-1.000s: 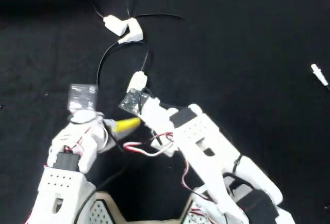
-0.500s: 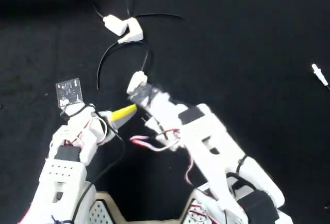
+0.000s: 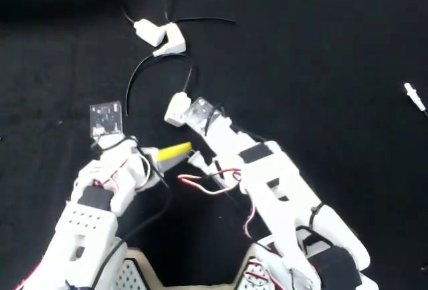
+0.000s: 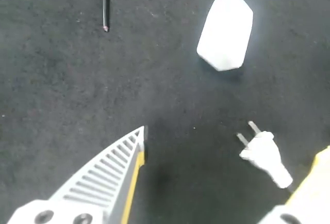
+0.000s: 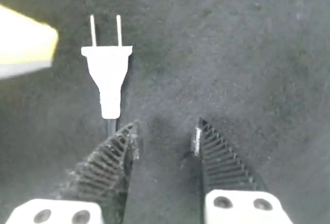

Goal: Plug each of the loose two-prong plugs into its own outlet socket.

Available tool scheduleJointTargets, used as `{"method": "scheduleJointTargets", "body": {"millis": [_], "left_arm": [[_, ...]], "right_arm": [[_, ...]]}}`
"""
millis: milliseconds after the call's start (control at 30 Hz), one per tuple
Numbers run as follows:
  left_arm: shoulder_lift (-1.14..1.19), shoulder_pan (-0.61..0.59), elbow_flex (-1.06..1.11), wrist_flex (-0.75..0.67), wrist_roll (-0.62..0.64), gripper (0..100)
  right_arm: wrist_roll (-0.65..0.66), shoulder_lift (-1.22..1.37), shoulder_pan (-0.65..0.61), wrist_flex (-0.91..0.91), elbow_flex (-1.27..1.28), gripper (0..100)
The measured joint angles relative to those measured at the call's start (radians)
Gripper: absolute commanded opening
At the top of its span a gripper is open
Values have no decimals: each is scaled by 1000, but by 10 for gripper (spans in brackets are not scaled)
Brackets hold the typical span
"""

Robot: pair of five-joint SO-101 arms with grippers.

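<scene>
Plug (image 5: 108, 82) just ahead of open right end effector (image 5: 164, 131), not gripped.

Smooth plastic plug (image 5: 107, 74), matt cloth (image 5: 242, 48)

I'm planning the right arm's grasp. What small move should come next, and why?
Probably slide the right gripper sideways until the plug sits between its open fingers. The plug lies loose just beyond one fingertip, outside the gap, and the jaws hold nothing.
</scene>
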Motion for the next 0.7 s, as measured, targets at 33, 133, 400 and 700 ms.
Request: {"method": "scheduleJointTargets", "body": {"millis": [33,133,400,700], "left_arm": [[8,2,-23,21,29,468],[57,9,-81,55,117,468],[354,117,-241,52,347,467],[721,141,-428,17,483,467]], "right_arm": [[-15,0,0,-3,0,166],[-78,0,0,-21,0,166],[-318,0,186,-107,3,166],[-575,0,431,-169,3,166]]}}
